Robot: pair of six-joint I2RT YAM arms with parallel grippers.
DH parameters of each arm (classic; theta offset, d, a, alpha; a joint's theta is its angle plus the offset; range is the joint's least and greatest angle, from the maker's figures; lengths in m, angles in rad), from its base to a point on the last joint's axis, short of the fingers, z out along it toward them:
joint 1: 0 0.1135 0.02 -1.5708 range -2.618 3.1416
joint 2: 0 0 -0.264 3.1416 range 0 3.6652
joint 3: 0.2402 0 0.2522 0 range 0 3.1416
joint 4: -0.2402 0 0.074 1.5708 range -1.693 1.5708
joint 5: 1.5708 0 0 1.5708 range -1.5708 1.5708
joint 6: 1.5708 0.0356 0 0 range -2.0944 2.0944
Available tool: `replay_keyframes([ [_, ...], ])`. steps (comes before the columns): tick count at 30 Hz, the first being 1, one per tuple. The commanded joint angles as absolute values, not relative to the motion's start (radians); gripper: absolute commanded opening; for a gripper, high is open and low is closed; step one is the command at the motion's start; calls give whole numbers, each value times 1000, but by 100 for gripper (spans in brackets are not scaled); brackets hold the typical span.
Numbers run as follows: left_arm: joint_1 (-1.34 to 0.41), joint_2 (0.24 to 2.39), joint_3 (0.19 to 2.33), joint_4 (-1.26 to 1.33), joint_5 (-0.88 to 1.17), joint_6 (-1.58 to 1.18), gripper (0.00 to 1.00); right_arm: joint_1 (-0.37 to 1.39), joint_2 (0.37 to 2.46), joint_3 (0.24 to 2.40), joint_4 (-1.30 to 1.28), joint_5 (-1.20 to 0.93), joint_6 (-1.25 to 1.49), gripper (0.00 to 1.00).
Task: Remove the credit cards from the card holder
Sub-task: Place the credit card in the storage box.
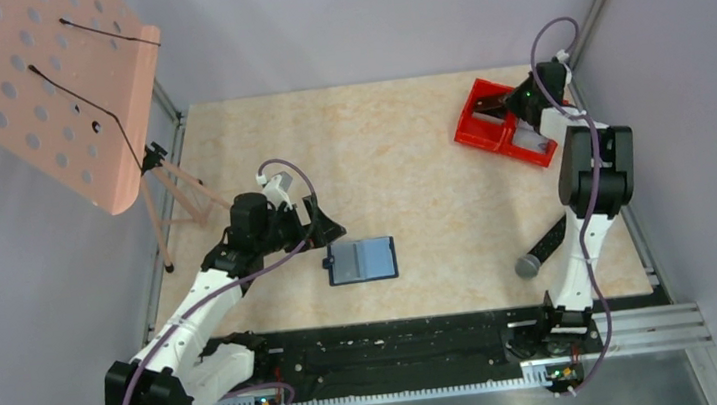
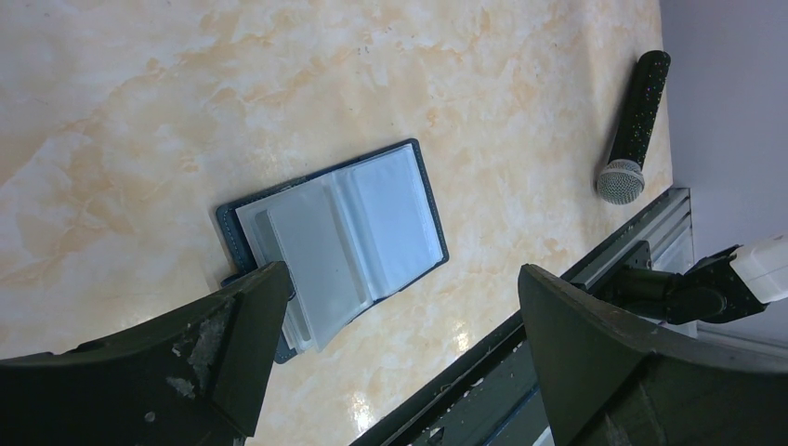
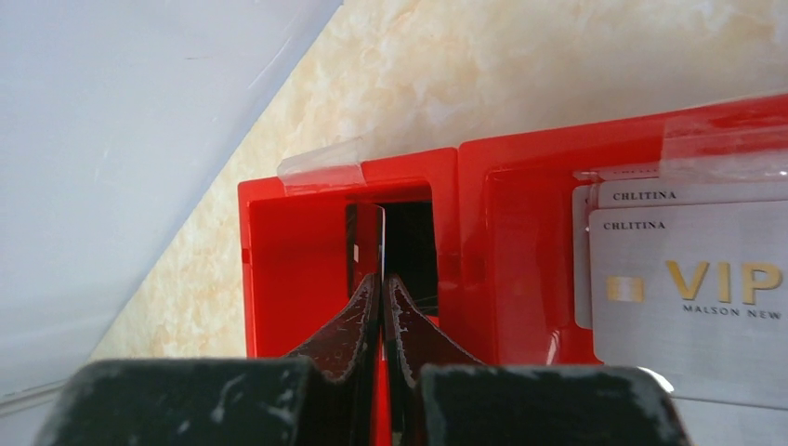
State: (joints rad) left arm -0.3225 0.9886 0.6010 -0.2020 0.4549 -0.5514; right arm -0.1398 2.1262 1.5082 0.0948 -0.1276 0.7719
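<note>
Several pale grey cards [image 3: 688,297] in red bin [image 3: 279,260]; right hand [image 3: 382,279] pinching dark card [image 3: 364,237], left hand [image 2: 404,279] apart.

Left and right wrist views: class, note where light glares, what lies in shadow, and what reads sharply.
Left wrist: glare patches on the table; card holder sharp; left tool dark. Right wrist: tape on the red bin shines; silver cards' lettering crisp; dark card pinched in the right tool sits shadowed.
</note>
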Motion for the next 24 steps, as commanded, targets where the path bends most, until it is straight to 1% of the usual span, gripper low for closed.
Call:
replay_keyframes([
  [1,-325,982,627,-178,450,-551,98,-146,2143,1511,187,-151,807,0],
  [20,-325,984,633,-187,442,-546,98,-146,2146,1494,243,-132,835,0],
  [21,-325,955,635,-187,442,-546,98,-145,2147,1494,245,-133,839,0],
  [24,-325,990,636,-187,443,-546,98,-144,2150,1501,236,-130,841,0],
])
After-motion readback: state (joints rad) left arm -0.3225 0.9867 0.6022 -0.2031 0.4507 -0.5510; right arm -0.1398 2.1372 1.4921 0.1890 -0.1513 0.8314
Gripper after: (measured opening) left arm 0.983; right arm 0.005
